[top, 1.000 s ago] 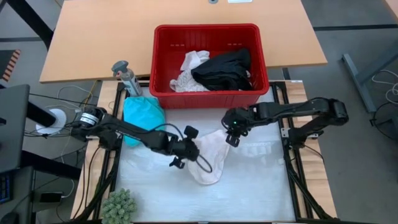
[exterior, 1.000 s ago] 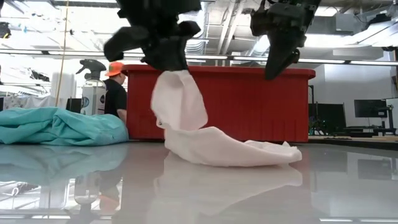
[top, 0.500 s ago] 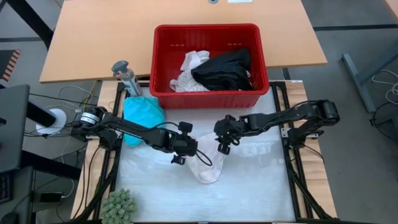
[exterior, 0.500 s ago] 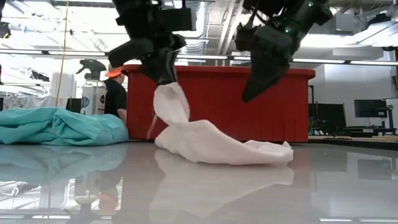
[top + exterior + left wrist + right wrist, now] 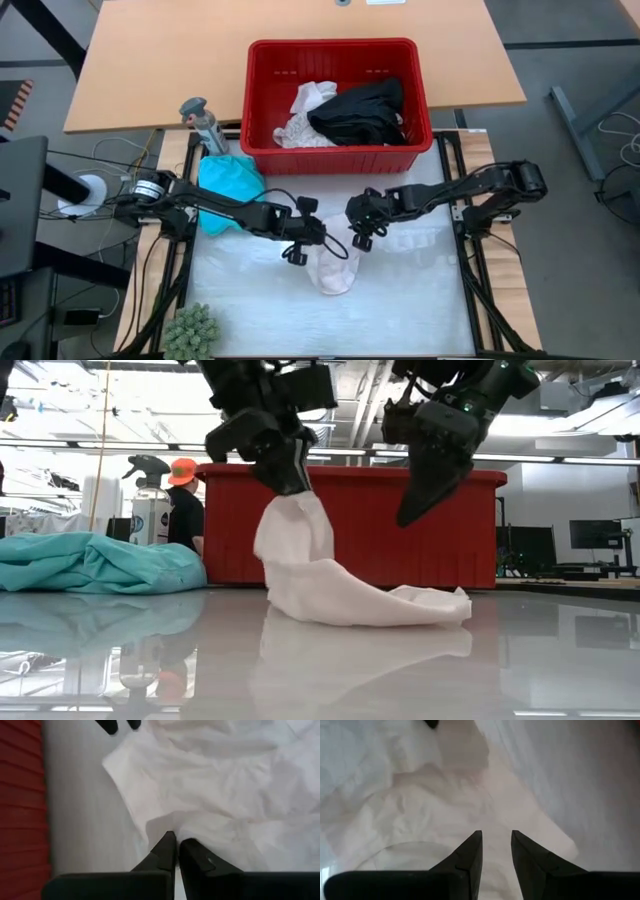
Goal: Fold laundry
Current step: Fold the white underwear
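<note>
A white garment [image 5: 332, 270] lies on the table's middle, one end raised. My left gripper [image 5: 312, 243] is shut on that raised end, as the low view shows [image 5: 288, 478]. My right gripper [image 5: 412, 510] hangs open just right of it, above the garment's flat part and clear of it; its wrist view shows the two fingers apart [image 5: 496, 845] over white cloth. A teal garment [image 5: 228, 185] lies heaped at the table's far left. A black garment [image 5: 360, 110] and white ones [image 5: 305, 115] sit in the red basket [image 5: 340, 48]. My left gripper pinches a bunched bit of the white garment's raised end [image 5: 172, 826] between its two shut fingers, slanting down from the table's left. How many layers it has cannot be told. The cloth hangs slack below the fingers, and its remaining part [image 5: 400, 605] lies on the table, trailing toward the right.
A spray bottle [image 5: 205, 122] stands at the far left by the basket's corner. A small green plant [image 5: 190, 330] sits at the near left edge. In the low view a person in an orange cap [image 5: 183, 500] stands beyond the table. The near half of the table shows bare surface.
My right gripper has come down and toward the table's left, closer to the white garment. My left gripper has shifted a little toward the right and rolled, keeping hold of the cloth. The garment has changed little and still trails toward the right from the raised end.
</note>
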